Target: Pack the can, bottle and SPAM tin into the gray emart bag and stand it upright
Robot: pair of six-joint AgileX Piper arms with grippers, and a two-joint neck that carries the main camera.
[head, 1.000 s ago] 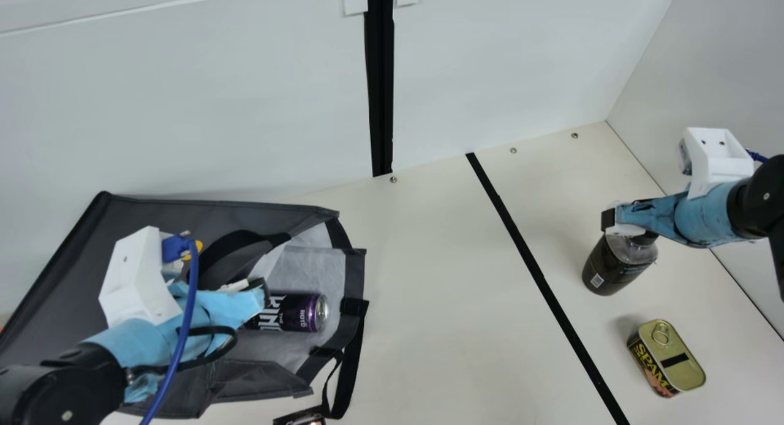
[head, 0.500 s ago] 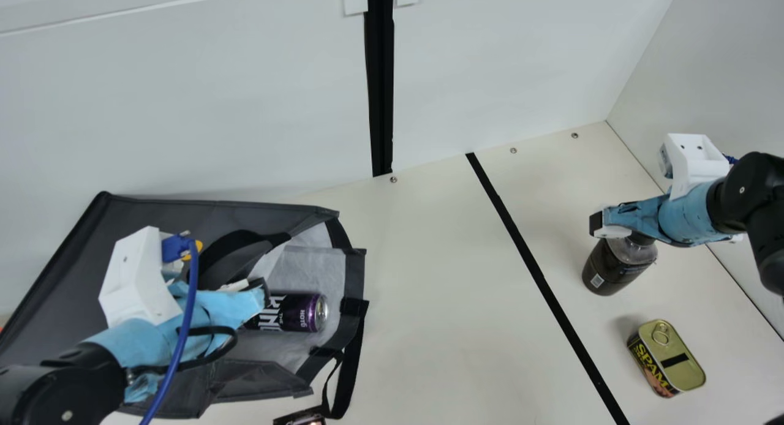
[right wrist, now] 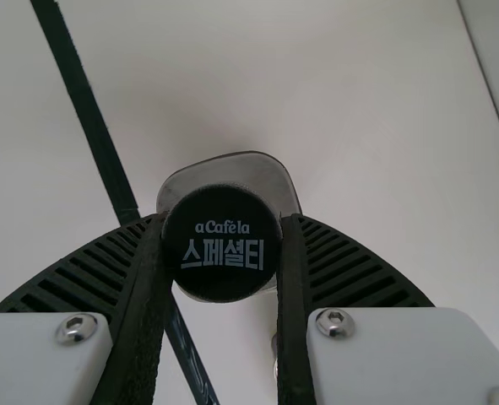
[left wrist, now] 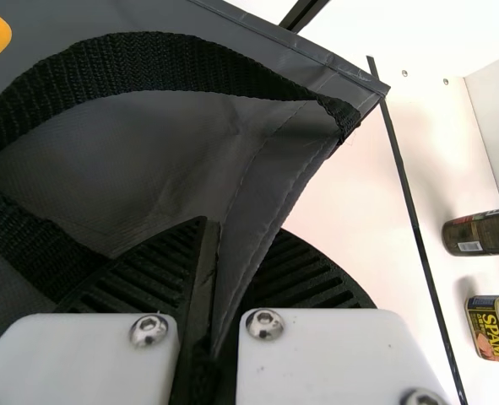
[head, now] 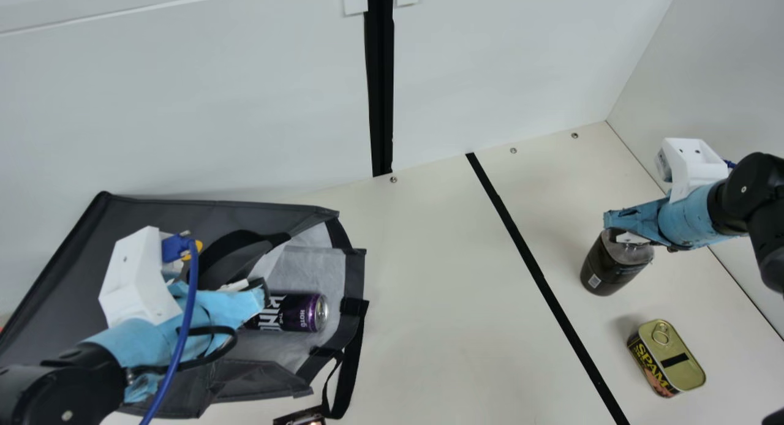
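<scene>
"What's in the gray bag point(head: 190, 214)?"

"The can point(head: 297, 312), just inside its mouth. The bag's on its side."

"And the bottle point(head: 612, 266) and SPAM tin point(head: 683, 357)?"

"Both on the cream table point(head: 447, 302), right of that black stripe point(head: 539, 272)."

"Grippers?"

"Left gripper point(head: 262, 292) pinches bag fabric; right gripper point(head: 621, 229) has its fingers parted by the bottle's cap point(right wrist: 221, 243), touching both sides."

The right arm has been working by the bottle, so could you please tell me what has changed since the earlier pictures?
The right gripper moved toward the main view's left and closed on the cap of the bottle, which shifted very slightly left. The left gripper on the gray bag, the can and the SPAM tin stayed put.
</scene>
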